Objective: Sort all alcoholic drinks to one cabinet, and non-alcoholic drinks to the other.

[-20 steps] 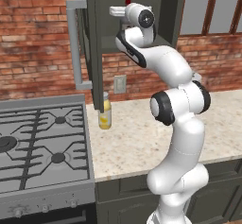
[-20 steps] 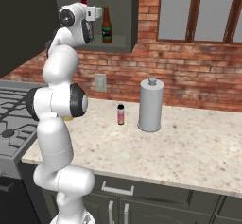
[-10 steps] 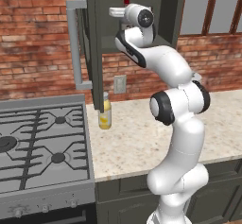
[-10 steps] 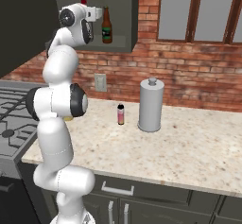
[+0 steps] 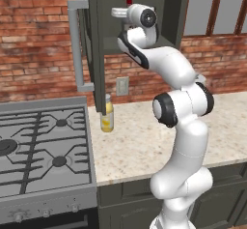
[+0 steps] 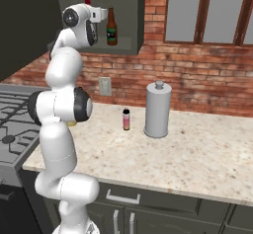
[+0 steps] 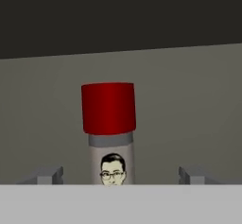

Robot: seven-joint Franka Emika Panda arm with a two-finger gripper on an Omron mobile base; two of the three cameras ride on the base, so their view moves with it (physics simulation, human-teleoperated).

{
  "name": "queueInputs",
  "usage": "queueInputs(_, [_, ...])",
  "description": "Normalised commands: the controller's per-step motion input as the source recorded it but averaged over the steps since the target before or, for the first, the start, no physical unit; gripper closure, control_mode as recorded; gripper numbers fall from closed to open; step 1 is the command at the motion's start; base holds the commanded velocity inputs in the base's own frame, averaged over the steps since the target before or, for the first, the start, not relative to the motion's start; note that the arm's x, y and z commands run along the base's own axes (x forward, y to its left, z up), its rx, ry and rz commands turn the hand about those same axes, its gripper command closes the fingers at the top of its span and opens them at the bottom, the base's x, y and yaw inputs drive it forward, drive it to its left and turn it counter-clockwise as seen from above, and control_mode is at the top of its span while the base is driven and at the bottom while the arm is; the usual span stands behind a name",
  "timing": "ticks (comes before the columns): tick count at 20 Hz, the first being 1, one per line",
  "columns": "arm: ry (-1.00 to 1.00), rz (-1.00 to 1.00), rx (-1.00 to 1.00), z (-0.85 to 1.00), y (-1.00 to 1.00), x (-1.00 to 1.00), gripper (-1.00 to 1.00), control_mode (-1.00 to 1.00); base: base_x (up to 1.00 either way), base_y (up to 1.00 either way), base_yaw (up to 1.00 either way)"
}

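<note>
At 11 o'clock in the left base view the dark grey-green wall cabinet [image 5: 96, 39] has its door swung out, the long pale grey bar handle [image 5: 75, 44] toward the stove, and the tall yellow bottle with a white cap [image 5: 107, 114] stands on the speckled counter just below the door's edge. Toward 12 o'clock, the gripper [image 7: 121, 175] is level with the cabinet shelf, its 2 fingers [image 7: 45, 176] spread wide on either side of the grey glass bottle with a red cap and pale label [image 7: 109, 138] and apart from it, so the bottle stands upright on the shelf by itself. Glass of this kind is likely stiff, rather heavy, slippery and breakable; a hold around the straight body below the cap looks safest. At 4 o'clock of the hand in the right base view, the small brown beer bottle with a dark green label [image 6: 112, 27] shares that shelf. The white arm [image 6: 62, 104] rises steeply, elbow bent, wrist horizontal. Right of it, the small slim pink bottle with a black cap [image 6: 126, 119] waits beside a tall grey canister [image 6: 158, 110].
</note>
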Motion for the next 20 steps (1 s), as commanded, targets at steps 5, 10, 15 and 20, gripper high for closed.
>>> queueInputs(5, [0.00, -0.02, 0.00, 0.00, 0.00, -0.17, -1.00, -1.00, 0.00, 0.00, 0.00])
queueInputs(10, [0.00, -0.01, 0.00, 0.00, 0.00, -0.33, -1.00, -1.00, 0.00, 0.00, 0.00])
queueInputs(15, [0.00, 0.00, 0.00, 0.00, 0.00, -0.41, -1.00, -1.00, 0.00, 0.00, 0.00])
queueInputs(20, [0.00, 0.00, 0.00, 0.07, 0.00, -0.45, -1.00, -1.00, 0.00, 0.00, 0.00])
